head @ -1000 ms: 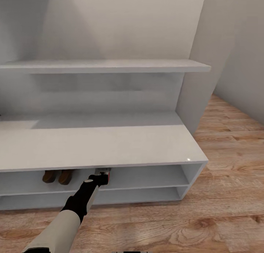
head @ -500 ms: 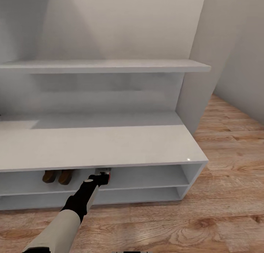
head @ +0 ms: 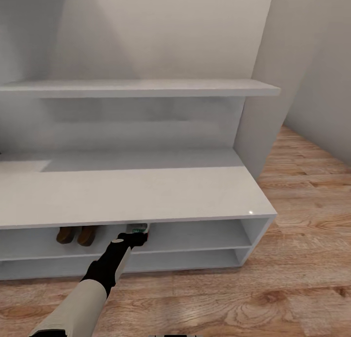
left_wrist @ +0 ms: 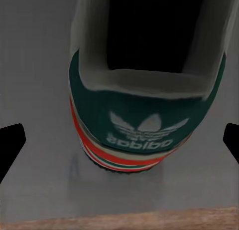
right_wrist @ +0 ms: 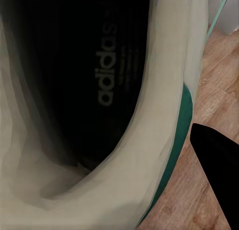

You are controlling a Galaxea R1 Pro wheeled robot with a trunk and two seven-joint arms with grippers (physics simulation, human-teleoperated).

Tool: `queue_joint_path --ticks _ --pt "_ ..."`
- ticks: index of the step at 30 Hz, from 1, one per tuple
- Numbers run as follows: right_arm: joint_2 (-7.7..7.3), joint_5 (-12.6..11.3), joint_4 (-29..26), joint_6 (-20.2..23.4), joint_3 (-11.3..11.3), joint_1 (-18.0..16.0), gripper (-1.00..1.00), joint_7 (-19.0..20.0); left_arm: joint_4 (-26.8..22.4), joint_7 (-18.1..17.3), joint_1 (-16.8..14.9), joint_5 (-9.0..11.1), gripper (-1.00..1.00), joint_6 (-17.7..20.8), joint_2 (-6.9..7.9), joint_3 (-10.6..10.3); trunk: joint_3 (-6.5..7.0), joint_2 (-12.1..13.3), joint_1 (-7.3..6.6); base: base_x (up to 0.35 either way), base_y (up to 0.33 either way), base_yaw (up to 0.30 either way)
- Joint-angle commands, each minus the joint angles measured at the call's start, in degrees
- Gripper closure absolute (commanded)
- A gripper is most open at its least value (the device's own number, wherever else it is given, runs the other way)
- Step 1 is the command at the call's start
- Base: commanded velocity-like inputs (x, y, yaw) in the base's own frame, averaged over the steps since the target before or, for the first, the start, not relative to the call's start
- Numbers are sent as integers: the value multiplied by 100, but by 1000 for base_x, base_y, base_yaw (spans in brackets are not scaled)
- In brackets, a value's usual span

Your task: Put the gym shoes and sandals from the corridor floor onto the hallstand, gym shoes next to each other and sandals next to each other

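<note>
One gym shoe [left_wrist: 134, 115] rests on the upper open shelf of the hallstand [head: 146, 193], green heel toward my left wrist camera. My left gripper [head: 132, 238] is just behind that heel [head: 139, 227], open, with its black fingertips [left_wrist: 12, 140] well apart on either side of the shoe. The two sandals [head: 76, 235] lie side by side on the same shelf, left of the shoe. The other gym shoe [right_wrist: 99, 105] sits close against the right wrist camera, inner sole showing. My right gripper [right_wrist: 169, 155] is shut on its side wall, one finger [right_wrist: 214, 160] outside it.
The corridor floor [head: 302, 215] of wood planks runs in front of the hallstand and to its right. A floating shelf [head: 146, 88] hangs above the bench top. A grey wall panel [head: 273, 83] rises at the right end. The lower open shelf [head: 195, 259] is bare.
The left gripper has opened and let go of the gym shoe on the shelf. The shoe's heel now shows green where red showed before. The camera has not moved.
</note>
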Motion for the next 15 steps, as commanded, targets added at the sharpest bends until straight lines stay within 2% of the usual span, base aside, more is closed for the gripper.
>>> queue_joint_path --ticks 1,9,15 --pt "2 56 -9 21 -19 -8 100 48 -11 -9 0 -47 -100 30 -7 28 -5 -2 -1 0 0 0" --pt "2 56 -9 19 -19 -8 100 48 -13 -9 3 -47 -100 29 -7 28 -5 -2 -1 -14 0 0" --pt "2 56 -9 21 -19 -8 100 48 -13 -9 5 -46 -100 29 -7 28 -5 -2 -1 -228 0 0"
